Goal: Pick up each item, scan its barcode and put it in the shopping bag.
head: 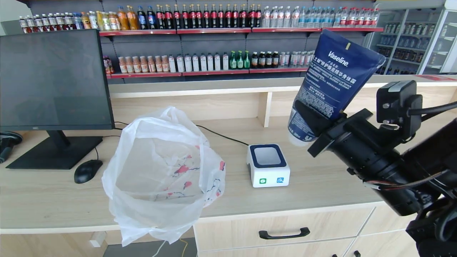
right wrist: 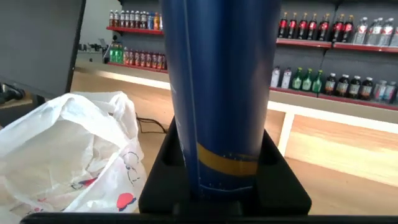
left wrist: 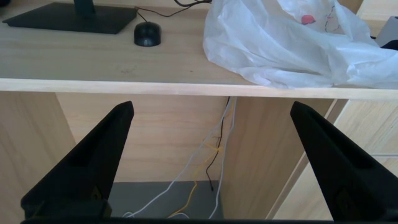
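My right gripper (head: 314,130) is shut on a blue lotion tube (head: 330,84), held cap-down and tilted in the air above and to the right of the white barcode scanner (head: 267,165). From the right wrist, the blue tube (right wrist: 221,93) stands clamped between the black fingers (right wrist: 283,171). A white plastic shopping bag (head: 164,175) stands open on the counter to the left of the scanner, overhanging the front edge. My left gripper (left wrist: 211,162) is open, in front of the counter's front edge, with the shopping bag (left wrist: 292,43) ahead of it.
A black monitor (head: 53,82) and a black mouse (head: 87,170) sit on the counter's left part. A cable runs from the scanner toward the back. A raised wooden shelf (head: 250,87) lines the counter's rear; drawers with a black handle (head: 284,233) lie below the front edge.
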`<state>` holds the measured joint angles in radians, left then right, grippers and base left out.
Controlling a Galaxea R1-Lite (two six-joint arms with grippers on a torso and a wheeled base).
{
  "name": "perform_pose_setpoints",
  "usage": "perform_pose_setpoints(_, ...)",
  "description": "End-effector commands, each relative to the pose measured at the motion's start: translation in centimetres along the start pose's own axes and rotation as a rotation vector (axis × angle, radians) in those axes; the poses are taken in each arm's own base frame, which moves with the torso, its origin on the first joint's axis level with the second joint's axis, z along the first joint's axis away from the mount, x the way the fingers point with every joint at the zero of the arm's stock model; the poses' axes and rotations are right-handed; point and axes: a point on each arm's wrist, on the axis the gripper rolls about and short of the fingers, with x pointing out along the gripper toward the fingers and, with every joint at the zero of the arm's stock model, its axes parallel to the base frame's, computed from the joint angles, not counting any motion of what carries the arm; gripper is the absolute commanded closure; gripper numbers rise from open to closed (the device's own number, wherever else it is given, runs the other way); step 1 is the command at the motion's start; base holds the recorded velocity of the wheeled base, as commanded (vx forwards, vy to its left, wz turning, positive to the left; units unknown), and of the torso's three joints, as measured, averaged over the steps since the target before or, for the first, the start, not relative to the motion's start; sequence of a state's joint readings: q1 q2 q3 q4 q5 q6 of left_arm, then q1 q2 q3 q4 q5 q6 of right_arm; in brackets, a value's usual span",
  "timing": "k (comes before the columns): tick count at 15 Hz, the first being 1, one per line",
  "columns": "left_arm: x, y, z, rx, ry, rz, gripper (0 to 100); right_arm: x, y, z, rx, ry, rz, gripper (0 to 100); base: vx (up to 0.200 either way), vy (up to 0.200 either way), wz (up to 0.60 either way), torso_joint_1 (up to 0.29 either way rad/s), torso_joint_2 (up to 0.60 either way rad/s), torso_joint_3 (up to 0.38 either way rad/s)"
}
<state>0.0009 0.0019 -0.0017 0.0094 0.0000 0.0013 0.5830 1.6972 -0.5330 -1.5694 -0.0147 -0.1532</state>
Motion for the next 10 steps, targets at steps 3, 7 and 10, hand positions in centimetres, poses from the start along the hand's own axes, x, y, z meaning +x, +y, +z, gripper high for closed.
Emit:
perform_pose_setpoints(3, 0.0, 0.0, 0.0, -0.001, 0.000, 0.001, 0, -2.0, -0.2, -0.6, 0.057, 0.071, -0.074, 100, 0.000, 0.000, 0.00, 0.000, 0.00, 0.000)
perform_pose_setpoints(7, 0.0, 0.0, 0.0, -0.003, 0.000, 0.001, 0, -2.1, -0.3, -1.6, 0.076, 0.108, -0.082, 100, -0.050, 0.000, 0.00, 0.002, 0.00, 0.001)
perform_pose_setpoints(10, 0.0, 0.0, 0.0, -0.001, 0.000, -0.001, 0, -2.4, -0.8, -1.4, 0.077, 0.107, -0.100, 100, -0.200, 0.000, 0.00, 0.001, 0.00, 0.001)
